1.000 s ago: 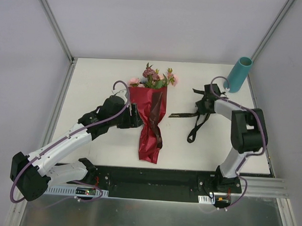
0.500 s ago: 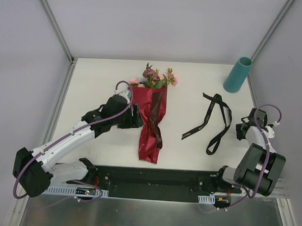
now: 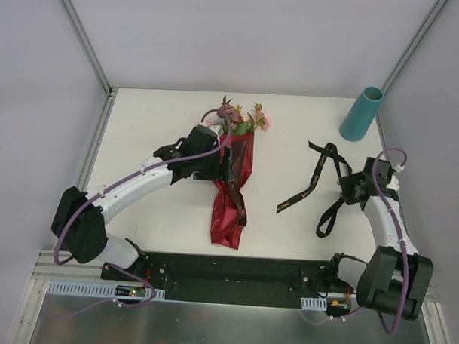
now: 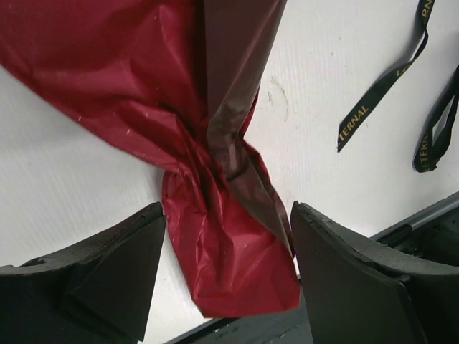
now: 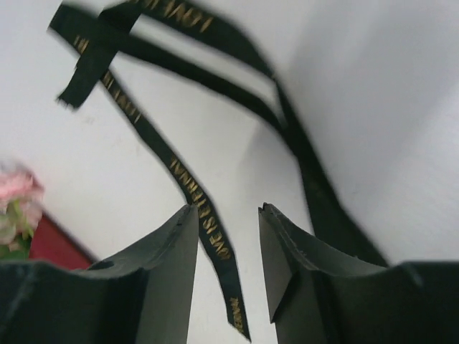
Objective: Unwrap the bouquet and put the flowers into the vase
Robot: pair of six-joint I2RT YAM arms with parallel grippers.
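On white table [image 3: 148,124], right half: black ribbon [image 5: 176,168] now off bouquet [image 3: 227,210], lying loose, well apart from maroon paper [image 4: 215,86]. So tie removed; paper to open next, I judge. After dropping it, right gripper [image 5: 227,210] swung away, is back over ribbon, jaws partly apart, gripping nothing. From left of wrap, left gripper [image 4: 228,215] moved above its twisted neck, jaws wide, empty. Still wrapped, flowers [image 3: 239,118] point far. Near far right corner, teal vase [image 3: 361,114] stands.

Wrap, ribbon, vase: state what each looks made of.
Wrap: thin maroon paper or film, faintly glossy, holding sharp crinkles. Ribbon: black fabric, likely satin, gold printed lettering, lying limp. Vase: smooth matte teal; ceramic or plastic, cannot tell.
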